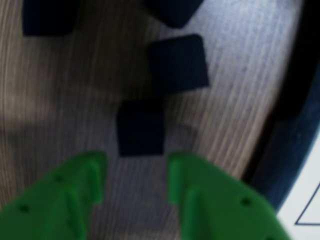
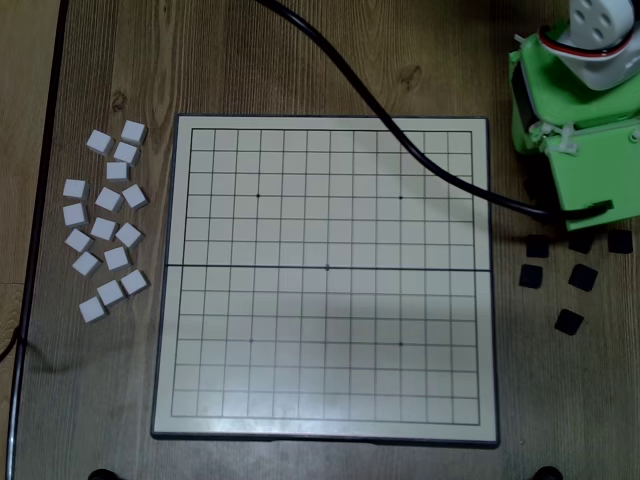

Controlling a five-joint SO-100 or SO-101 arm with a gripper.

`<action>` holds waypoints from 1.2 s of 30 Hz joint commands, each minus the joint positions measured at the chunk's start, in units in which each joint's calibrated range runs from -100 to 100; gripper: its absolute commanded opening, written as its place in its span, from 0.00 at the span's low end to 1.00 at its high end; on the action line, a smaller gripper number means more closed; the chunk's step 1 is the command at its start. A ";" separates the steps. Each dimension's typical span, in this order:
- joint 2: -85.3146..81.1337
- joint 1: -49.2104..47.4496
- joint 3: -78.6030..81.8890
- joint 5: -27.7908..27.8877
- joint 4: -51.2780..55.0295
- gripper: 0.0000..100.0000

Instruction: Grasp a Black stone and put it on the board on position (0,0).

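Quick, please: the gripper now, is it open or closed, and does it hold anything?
Gripper: open, holding nothing; in the wrist view a black stone lies on the table just ahead of the gap between its green fingers.

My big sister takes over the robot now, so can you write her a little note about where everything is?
Gripper: green fingers open, holding nothing, hovering just short of a Black stone on the table.
More black stones lie right of the board in the overhead view; white stones lie left of it.
Done: nothing placed, the board has no stones.
Left: grasp the stone, carry it over, set it on position (0,0).
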 commanded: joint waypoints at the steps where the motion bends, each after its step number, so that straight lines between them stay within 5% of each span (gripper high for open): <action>1: -1.45 0.18 -0.44 0.29 -0.39 0.10; 36: 2.03 1.90 1.88 0.78 -5.35 0.06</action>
